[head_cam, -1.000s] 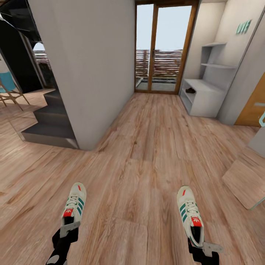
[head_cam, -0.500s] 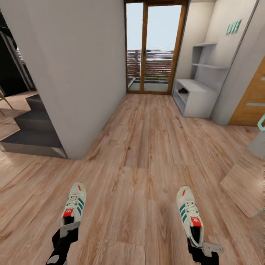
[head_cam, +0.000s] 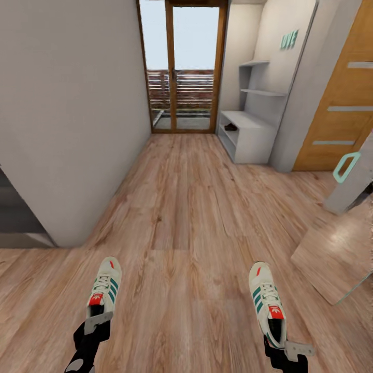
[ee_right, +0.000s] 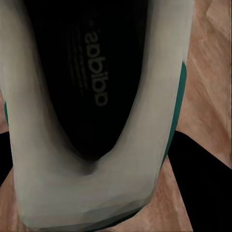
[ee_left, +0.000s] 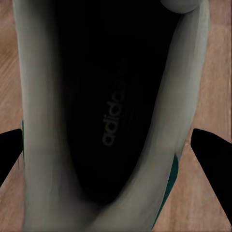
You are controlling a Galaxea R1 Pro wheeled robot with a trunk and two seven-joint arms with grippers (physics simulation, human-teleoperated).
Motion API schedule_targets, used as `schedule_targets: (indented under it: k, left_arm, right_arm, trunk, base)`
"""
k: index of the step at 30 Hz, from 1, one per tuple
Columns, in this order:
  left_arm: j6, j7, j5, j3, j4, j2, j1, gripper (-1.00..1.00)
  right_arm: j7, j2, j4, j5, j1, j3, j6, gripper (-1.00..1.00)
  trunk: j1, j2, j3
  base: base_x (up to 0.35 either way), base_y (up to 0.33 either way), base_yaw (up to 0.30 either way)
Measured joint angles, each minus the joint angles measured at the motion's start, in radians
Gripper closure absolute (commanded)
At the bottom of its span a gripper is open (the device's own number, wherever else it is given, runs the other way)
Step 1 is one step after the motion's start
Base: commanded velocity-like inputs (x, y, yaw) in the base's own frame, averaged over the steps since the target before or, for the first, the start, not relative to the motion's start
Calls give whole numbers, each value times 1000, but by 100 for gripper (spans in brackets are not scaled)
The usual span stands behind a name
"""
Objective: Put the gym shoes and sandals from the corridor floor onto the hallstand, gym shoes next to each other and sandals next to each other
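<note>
Right now you've got both gym shoes aloft — left gripper (head_cam: 98, 324) clamped on the left sneaker (head_cam: 104, 287), right gripper (head_cam: 286, 348) on the right sneaker (head_cam: 267, 300) — hallstand (head_cam: 248, 135) well ahead, something dark already shelved, possibly sandals.

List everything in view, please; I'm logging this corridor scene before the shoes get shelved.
gym shoes: two, white with green stripes, one held in each gripper above the floor, the other
dark item: one, on the hallstand's shelf, too small to identify
hallstand: one, pale grey, far right wall
corridor floor: light brown planks
glass door: wood-framed, corridor end
wooden door: orange-brown, right
left gripper: black, holding a shoe's heel
right gripper: black, holding the other
</note>
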Motion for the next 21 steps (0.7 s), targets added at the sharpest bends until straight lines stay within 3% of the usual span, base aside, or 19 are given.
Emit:
schedule_targets:
  k: [5,21]
  left_arm:
    - [0,0,0,0,0,0,0,100]
    - [0,0,0,0,-1,0,0,100]
  right_arm:
    - [0,0,0,0,0,-1,0,100]
    - [1,0,0,0,0,0,0,100]
  trunk:
    - [0,0,0]
    - [0,0,10]
  base:
    - [339,0,-183]
    - [339,57,-7]
